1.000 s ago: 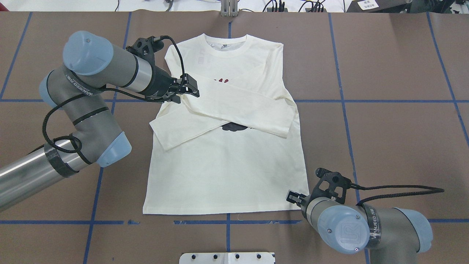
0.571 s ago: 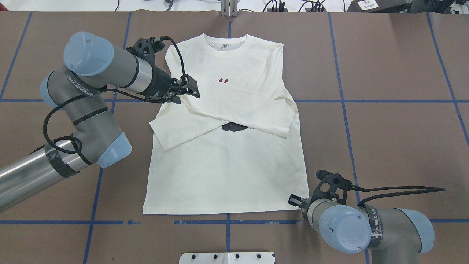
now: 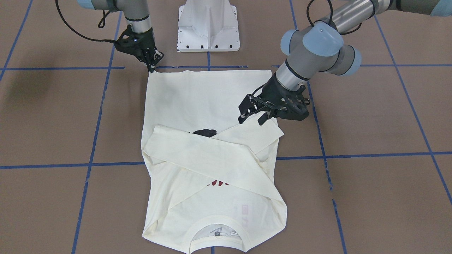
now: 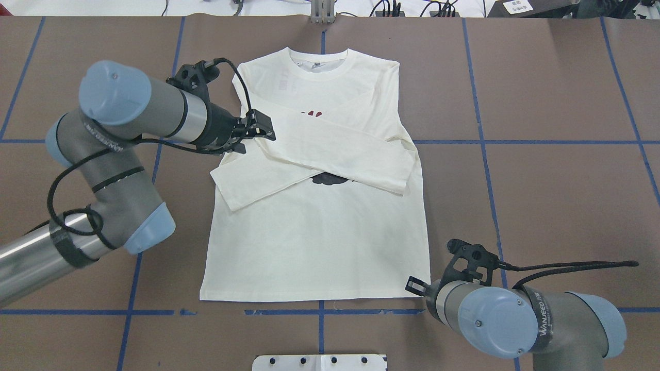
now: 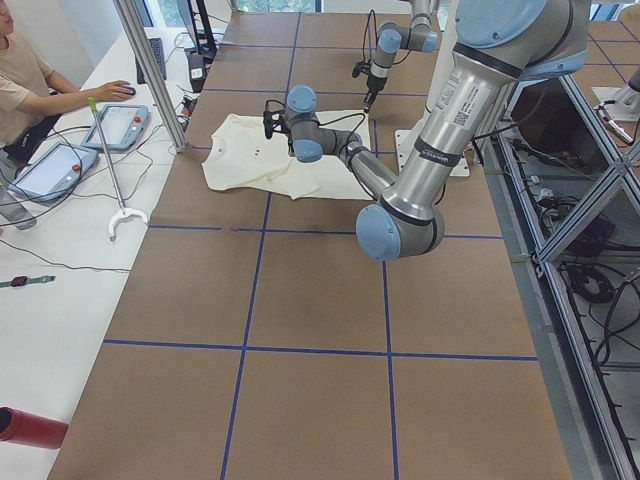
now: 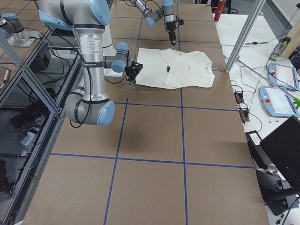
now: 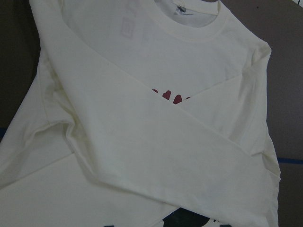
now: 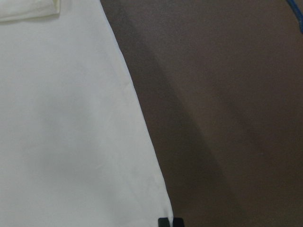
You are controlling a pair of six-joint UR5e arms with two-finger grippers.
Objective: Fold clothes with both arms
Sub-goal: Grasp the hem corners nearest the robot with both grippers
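The cream long-sleeved T-shirt (image 4: 314,247) lies flat on the brown table, collar away from the robot. Both sleeves are crossed over the chest and hide most of the black cat print and red lettering. It also shows in the front view (image 3: 197,95) and both wrist views (image 7: 142,142) (image 8: 61,118). My left gripper (image 4: 263,129) (image 3: 252,119) is open and empty, hovering well above the shirt's left side. My right gripper (image 4: 411,284) (image 3: 152,67) is down at the near right hem corner. Its tips (image 8: 170,222) are closed together on that corner.
The white pedestal base (image 4: 319,362) (image 3: 208,28) stands at the near table edge, just behind the hem. Blue tape lines cross the brown table (image 4: 557,206). An operator (image 5: 20,80) sits at a side bench with tablets beyond the far edge.
My left arm has drawn back a little to the left, its gripper still open over the shirt's left side. My right gripper has shifted slightly toward the robot at the hem corner.
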